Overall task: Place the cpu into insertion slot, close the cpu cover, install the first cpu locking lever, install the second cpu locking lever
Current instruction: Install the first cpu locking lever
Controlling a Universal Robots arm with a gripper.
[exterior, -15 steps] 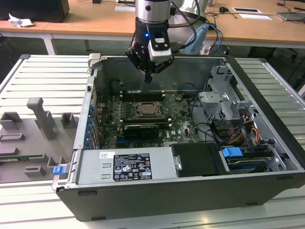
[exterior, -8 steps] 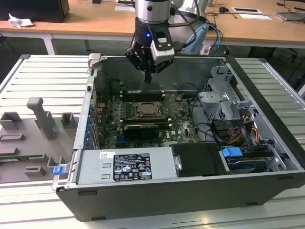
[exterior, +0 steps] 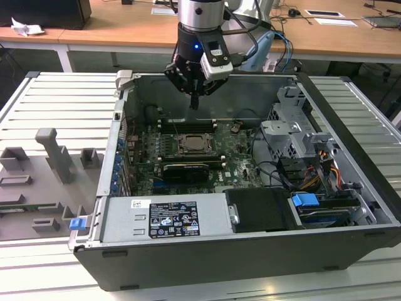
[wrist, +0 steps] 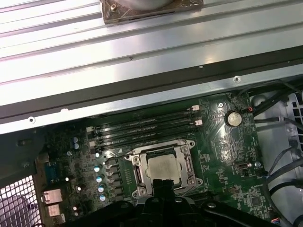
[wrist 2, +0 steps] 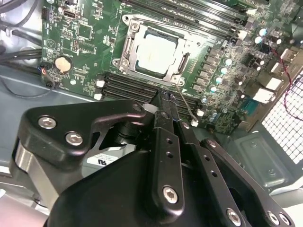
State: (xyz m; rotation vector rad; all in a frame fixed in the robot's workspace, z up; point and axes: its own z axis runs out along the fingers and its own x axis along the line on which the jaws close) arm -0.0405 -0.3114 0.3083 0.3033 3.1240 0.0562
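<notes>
The cpu (wrist 2: 156,52) shows its pale metal face in the insertion slot (exterior: 191,145) on the green board inside the open computer case. The silvery cpu cover (wrist 2: 182,59) lies flat around the chip. A thin wire lever (wrist 2: 183,104) runs out from the socket's edge near the fingertips. My gripper (exterior: 194,100) hangs well above the board, over the socket's far side, its fingers closed to a point with nothing between them. In both wrist views the black fingers (wrist 2: 165,109) reach toward the socket, and the cpu (wrist: 163,168) sits just past the gripper (wrist: 163,183).
Long black memory slots (wrist 2: 128,87) flank the socket. A black expansion card (exterior: 185,169) lies nearer the case front. A metal drive cage (exterior: 291,125) with cables is at the exterior view's right. The power supply (exterior: 166,216) spans the front. Grey fixture blocks (exterior: 50,157) stand outside, at the left.
</notes>
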